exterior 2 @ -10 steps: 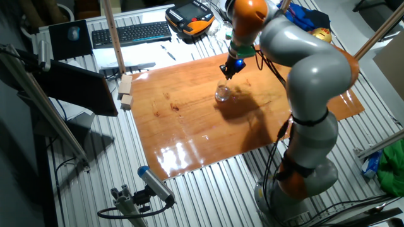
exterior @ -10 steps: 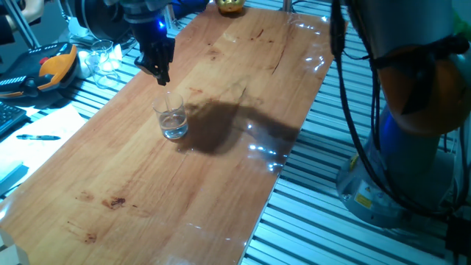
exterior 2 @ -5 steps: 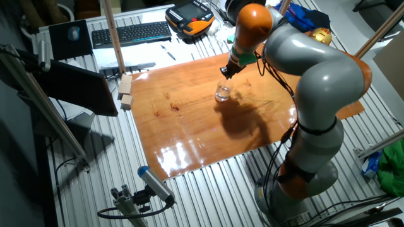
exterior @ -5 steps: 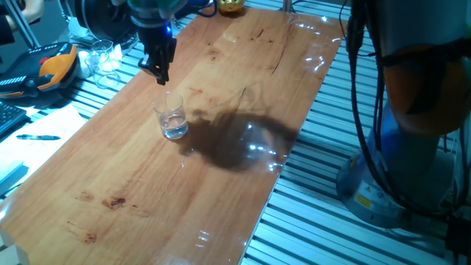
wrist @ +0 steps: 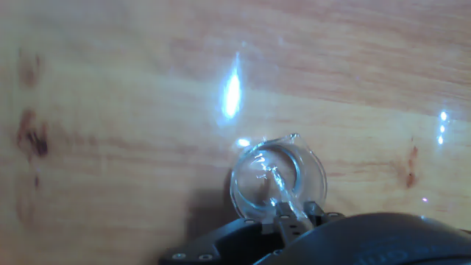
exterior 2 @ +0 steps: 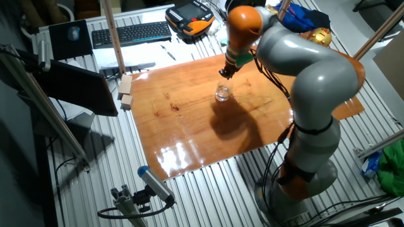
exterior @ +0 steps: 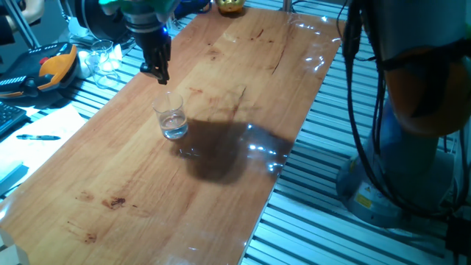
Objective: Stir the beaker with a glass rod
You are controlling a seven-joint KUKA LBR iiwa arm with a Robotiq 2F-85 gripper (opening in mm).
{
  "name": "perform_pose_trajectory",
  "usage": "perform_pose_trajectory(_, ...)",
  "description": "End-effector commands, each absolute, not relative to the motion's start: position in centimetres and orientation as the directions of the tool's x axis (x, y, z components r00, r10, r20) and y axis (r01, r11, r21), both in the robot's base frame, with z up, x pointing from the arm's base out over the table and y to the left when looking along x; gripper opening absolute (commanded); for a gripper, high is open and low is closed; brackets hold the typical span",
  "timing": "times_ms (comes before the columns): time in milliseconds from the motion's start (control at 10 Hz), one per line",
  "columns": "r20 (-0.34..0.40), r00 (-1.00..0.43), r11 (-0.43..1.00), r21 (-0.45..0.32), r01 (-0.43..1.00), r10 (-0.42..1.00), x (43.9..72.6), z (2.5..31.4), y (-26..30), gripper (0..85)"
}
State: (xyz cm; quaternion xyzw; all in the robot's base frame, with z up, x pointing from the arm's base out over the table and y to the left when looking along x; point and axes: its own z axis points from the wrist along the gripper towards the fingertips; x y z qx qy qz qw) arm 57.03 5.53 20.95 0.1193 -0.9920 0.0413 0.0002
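The beaker [exterior: 171, 118] is a small clear glass cup with a little clear liquid, standing upright on the wooden table [exterior: 243, 66]. It also shows in the other fixed view [exterior 2: 223, 94] and from above in the hand view [wrist: 278, 178]. My gripper [exterior: 161, 73] hangs just above and behind the beaker, fingers together on the glass rod [wrist: 278, 190]. The thin clear rod runs from the fingertips down into the beaker's mouth. It is barely visible in the fixed views.
Bulkier clear glass vessels [exterior: 103, 57] cluster at the table's left edge. An orange-black pendant [exterior: 55, 66] lies beyond them. A keyboard [exterior 2: 129, 33] and wooden blocks [exterior 2: 125, 91] sit left of the table. A yellow object [exterior: 230, 6] sits at the far end.
The arm has swung, and its shadow on the table has shifted toward the beaker. The gripper has stayed in place above the beaker. The beaker has stayed put.
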Motion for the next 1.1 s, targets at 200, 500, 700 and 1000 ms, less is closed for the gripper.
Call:
perform_pose_trajectory(200, 0.134, -0.98, 0.989, 0.012, -0.147, -0.148, 57.03, 20.93, 5.6, 0.0)
perform_pose_trajectory(500, 0.078, -0.996, 0.996, 0.079, -0.037, -0.044, 57.2, 20.61, 5.76, 0.0)
perform_pose_trajectory(700, -0.006, -1.0, 0.994, 0.106, -0.001, 0.0, 57.21, 20.71, 5.81, 0.0)
perform_pose_trajectory(1000, -0.175, -0.976, 0.991, -0.032, -0.13, -0.134, 57.11, 21.08, 5.72, 0.0)
